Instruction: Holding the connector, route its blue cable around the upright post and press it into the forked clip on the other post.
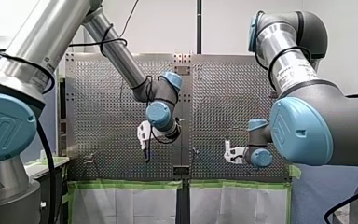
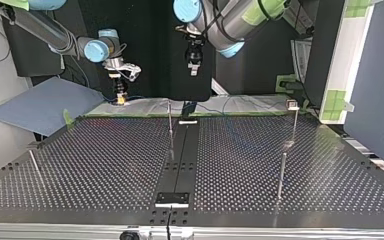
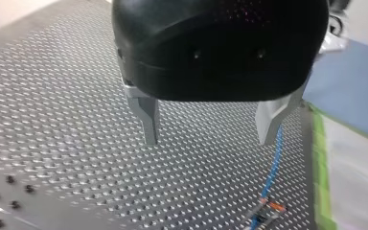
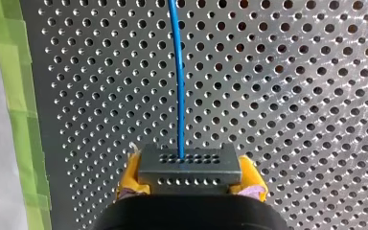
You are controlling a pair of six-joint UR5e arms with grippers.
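In the front view, your left arm's black tool hangs at 9 o'clock of the dark centre strip of the perforated metal counter. Its grey metal fingers are spread apart and grasp nothing. At 3 o'clock of that strip, your right arm's yellow-padded tool is clenched on the grey perforated metal connector, whose thin blue cable runs straight ahead over the counter.

Cable blue; connector grey; R claw pads yellow; tape green; table perf.
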